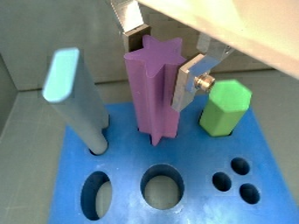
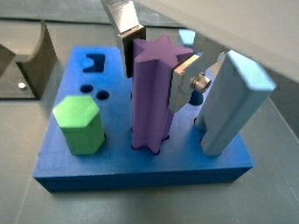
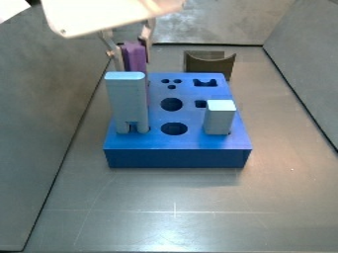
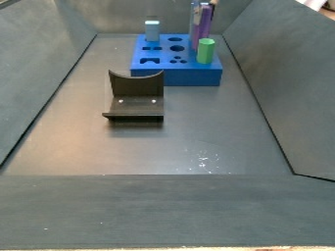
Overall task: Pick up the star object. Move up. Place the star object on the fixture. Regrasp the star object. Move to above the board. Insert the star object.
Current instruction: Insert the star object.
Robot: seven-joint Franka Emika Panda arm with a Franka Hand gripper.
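Here the gripper pinches the upright star object seated in the board.

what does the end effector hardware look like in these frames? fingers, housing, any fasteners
Over one side of the board, the end effector has two flat silver plate fingers with dark pads. A small round metal fastener sits on one finger's outer face in both wrist views. The housing above is off-white and boxy, seen in a side view. No cables or markings are visible.
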